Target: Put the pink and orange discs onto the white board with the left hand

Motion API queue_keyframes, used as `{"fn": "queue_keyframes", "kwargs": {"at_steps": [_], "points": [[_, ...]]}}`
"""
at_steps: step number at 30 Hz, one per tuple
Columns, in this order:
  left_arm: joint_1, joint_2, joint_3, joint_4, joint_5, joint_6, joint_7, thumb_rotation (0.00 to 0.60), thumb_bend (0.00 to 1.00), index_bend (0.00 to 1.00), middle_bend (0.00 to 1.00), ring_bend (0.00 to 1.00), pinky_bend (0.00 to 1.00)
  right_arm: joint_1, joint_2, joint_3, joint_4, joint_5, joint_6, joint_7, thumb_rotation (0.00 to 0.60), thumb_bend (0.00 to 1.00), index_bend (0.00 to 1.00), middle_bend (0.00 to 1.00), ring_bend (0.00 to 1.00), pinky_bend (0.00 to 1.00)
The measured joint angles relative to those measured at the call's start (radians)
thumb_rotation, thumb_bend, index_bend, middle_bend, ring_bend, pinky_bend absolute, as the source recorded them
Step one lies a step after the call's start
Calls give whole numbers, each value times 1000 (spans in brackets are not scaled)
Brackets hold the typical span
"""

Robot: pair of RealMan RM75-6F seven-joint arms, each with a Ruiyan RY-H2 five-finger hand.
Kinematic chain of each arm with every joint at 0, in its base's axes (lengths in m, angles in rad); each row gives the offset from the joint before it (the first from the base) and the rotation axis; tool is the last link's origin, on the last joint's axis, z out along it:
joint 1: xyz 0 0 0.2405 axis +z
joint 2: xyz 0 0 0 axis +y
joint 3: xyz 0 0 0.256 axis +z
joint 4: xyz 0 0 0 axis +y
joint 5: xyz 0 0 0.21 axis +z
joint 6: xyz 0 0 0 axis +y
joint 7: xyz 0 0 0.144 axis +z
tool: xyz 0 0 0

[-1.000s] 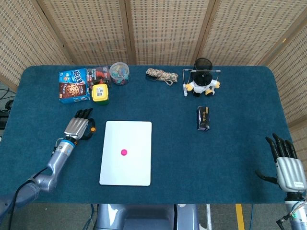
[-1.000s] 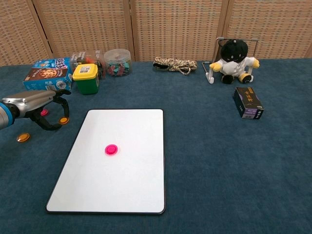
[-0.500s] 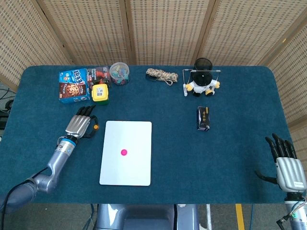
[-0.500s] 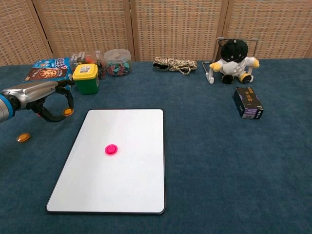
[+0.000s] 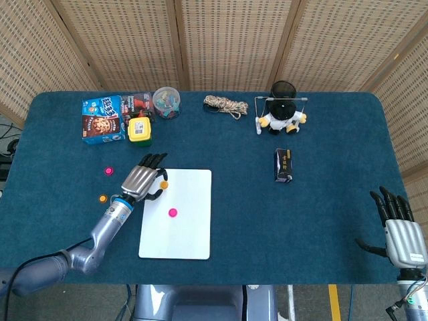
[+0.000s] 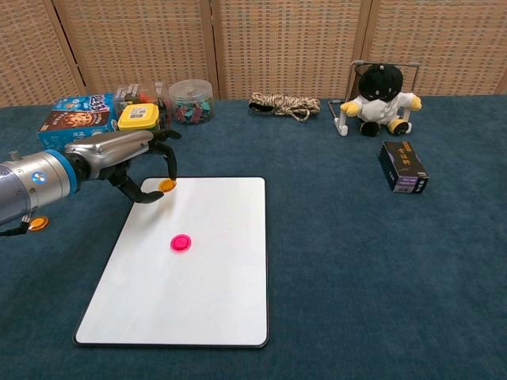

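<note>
My left hand [image 5: 142, 180] [image 6: 131, 161] hovers at the far-left corner of the white board [image 5: 188, 234] [image 6: 207, 297], pinching an orange disc [image 5: 163, 184] [image 6: 166, 185] between thumb and a finger just over that corner. One pink disc [image 5: 172, 212] [image 6: 181, 242] lies on the board near its middle. Left of the board, on the blue cloth, lie another pink disc [image 5: 109, 171] and another orange disc [image 5: 103, 198] [image 6: 37, 223]. My right hand [image 5: 401, 231] hovers open at the table's right front edge, holding nothing.
Along the far edge stand a cookie box [image 5: 102, 119], a yellow-lidded green tub [image 5: 140, 131], a clear jar [image 5: 166, 101], a rope coil [image 5: 225, 104] and a plush toy [image 5: 282, 114]. A small dark box [image 5: 283, 164] lies right of the board.
My left hand has carried the orange disc rightwards from the cloth to the board's corner. The loose pink and orange discs it hid in the head view now show.
</note>
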Motion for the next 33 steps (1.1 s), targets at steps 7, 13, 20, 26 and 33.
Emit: {"fn": "queue_keyframes", "kwargs": {"at_steps": [7, 13, 20, 26, 33], "points": [[-3, -23, -5, -9, -25, 31, 41, 600, 322, 125, 0, 0, 0, -1, 2, -1, 0, 1, -2, 4, 600, 1, 0, 0, 0, 0], [22, 27, 6, -29, -10, 54, 8, 600, 321, 125, 0, 0, 0, -1, 2, -2, 0, -1, 1, 2, 600, 1, 0, 0, 0, 0], [104, 119, 72, -27, 35, 93, -78, 600, 333, 202, 0, 0, 0, -2, 1, -3, -1, -2, 2, -4, 600, 1, 0, 0, 0, 0], [185, 161, 158, 46, 107, 133, -171, 600, 337, 306, 0, 0, 0, -2, 2, -5, -6, -2, 1, -15, 600, 1, 0, 0, 0, 0], [238, 163, 204, 150, 187, 203, -273, 600, 342, 347, 0, 0, 0, -2, 1, -5, -9, -1, 1, -19, 600, 1, 0, 0, 0, 0]]}}
